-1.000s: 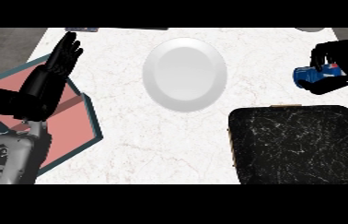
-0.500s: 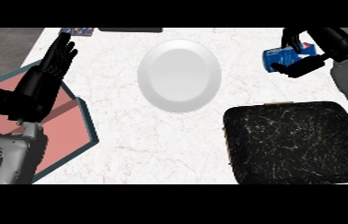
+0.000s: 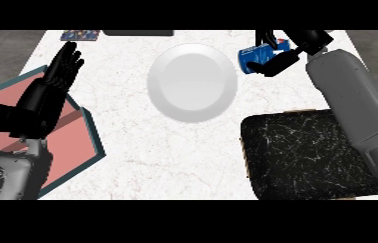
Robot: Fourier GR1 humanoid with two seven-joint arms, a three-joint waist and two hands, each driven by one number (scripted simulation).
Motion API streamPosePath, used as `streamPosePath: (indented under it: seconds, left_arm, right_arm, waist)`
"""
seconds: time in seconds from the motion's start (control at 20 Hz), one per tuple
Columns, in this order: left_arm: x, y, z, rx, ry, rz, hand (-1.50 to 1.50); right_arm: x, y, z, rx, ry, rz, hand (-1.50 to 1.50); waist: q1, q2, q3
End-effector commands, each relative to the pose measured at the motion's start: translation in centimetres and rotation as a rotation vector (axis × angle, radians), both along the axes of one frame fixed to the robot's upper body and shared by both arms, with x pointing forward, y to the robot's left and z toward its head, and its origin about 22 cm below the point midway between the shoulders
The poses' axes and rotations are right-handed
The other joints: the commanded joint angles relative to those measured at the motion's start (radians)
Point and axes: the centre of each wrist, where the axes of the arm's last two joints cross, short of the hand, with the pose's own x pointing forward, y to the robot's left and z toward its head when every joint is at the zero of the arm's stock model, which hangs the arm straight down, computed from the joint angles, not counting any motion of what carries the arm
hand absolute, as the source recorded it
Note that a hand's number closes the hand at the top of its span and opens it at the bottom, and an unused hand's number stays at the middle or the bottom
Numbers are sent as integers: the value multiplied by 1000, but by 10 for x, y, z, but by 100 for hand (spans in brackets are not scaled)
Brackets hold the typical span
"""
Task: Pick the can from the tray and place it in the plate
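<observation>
Blue can (image 3: 258,60), clasped in the curled right hand (image 3: 289,49), lies sideways beside the plate's (image 3: 193,82) right rim.

kitchen, white marble counter (image 3: 133,152), plate (image 3: 192,82)

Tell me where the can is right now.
In the head view, the can is held in the right hand, up at the right, just beside the plate's right rim and beyond the dark tray.

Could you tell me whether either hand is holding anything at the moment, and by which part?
The right hand holds the blue can, its fingers curled round the can's side, just right of the white plate. The left hand rests open, holding nothing.
</observation>
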Motion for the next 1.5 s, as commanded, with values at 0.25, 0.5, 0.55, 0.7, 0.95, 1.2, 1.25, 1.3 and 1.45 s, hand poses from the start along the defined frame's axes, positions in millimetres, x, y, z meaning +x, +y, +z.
streamPosePath:
  seconds: [0.25,0.5,0.55,0.7,0.95,1.2,1.25,1.3,1.45]
  left_arm:
    - [17,8,6,-3,1,-20,0]
    - [4,-16,-5,-2,-26,-28,0]
    - [5,-3,6,6,-5,-31,0]
    - [5,-2,5,2,-25,-16,0]
    - [11,-13,21,0,-37,-49,0]
    - [16,-21,10,-9,-27,-78,0]
    - [15,-23,9,6,-26,-101,0]
    - [18,-11,22,-7,-36,-91,0]
    - [22,-39,14,1,-42,-88,0]
  right_arm:
    - [14,94,-5,7,111,27,150]
    - [6,127,-39,-56,87,-9,150]
    - [4,140,-43,-90,90,-9,150]
    - [0,152,-60,-107,87,-31,150]
    - [-5,158,-81,-114,157,-65,150]
    - [-4,158,-80,-81,252,-100,-150]
    - [-4,158,-81,-54,277,-84,-150]
    - [-6,154,-87,-23,272,-65,-150]
    - [-7,152,-89,103,275,-35,-150]
  waist:
    - [13,9,0]
    - [15,8,0]
    - [26,11,0]
    - [27,12,0]
    - [52,22,0]
    - [76,25,0]
    - [89,28,0]
    - [90,30,1]
    - [91,35,1]
